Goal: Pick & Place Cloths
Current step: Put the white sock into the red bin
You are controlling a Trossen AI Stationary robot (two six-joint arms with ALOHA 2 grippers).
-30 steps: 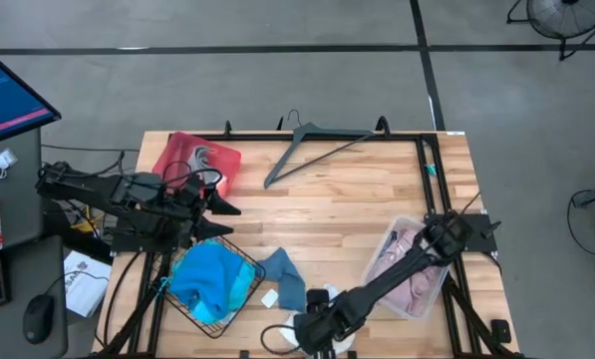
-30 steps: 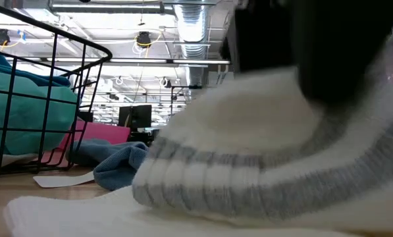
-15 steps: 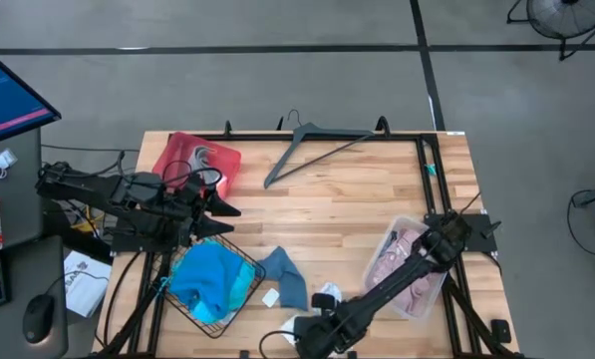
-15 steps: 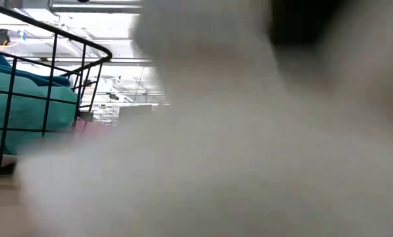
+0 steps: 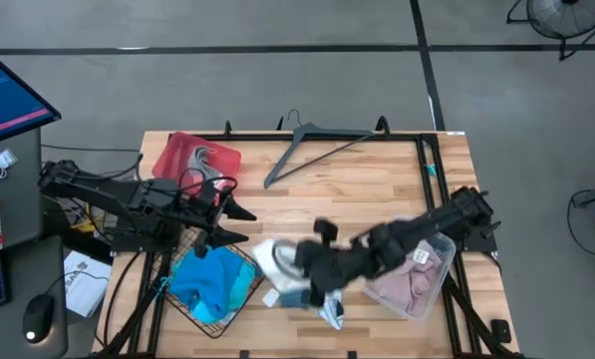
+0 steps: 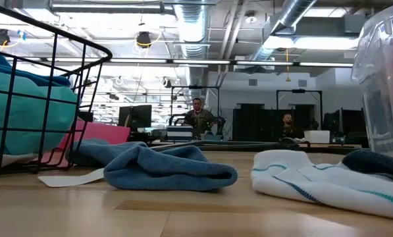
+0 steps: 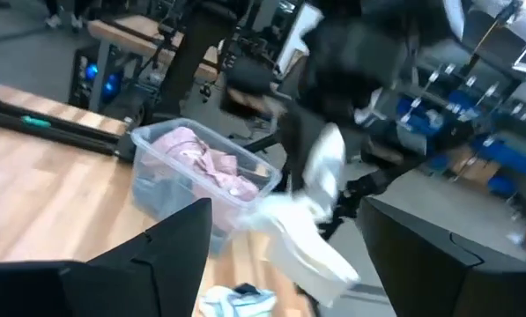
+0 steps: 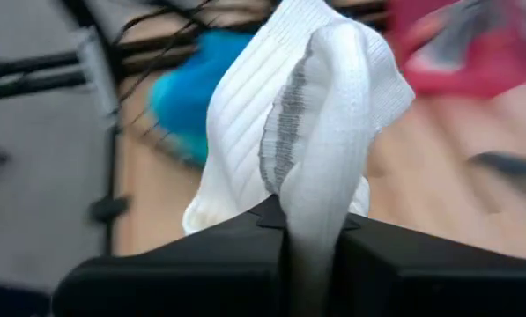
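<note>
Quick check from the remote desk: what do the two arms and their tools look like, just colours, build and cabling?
Both arms are black, jointed and slim. The left arm has loose black cables looping along it, and its tool ends in two pointed black fingers. The right arm is a long dark link, and its tool has two broad matte black fingers. No markings are legible on either.

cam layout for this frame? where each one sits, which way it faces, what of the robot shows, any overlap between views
High: above the table, straight down; both arms show, right gripper carrying a white sock toward the wire basket.
Low: table-top height, level across into the room; no arm shows, but the blue-grey cloth does.
Left wrist: past its own fingers at the clear bin.
Right wrist: fingers clamping the sock.
Shared: the sock appears in high, left wrist and right wrist; the basket in high and low.
</note>
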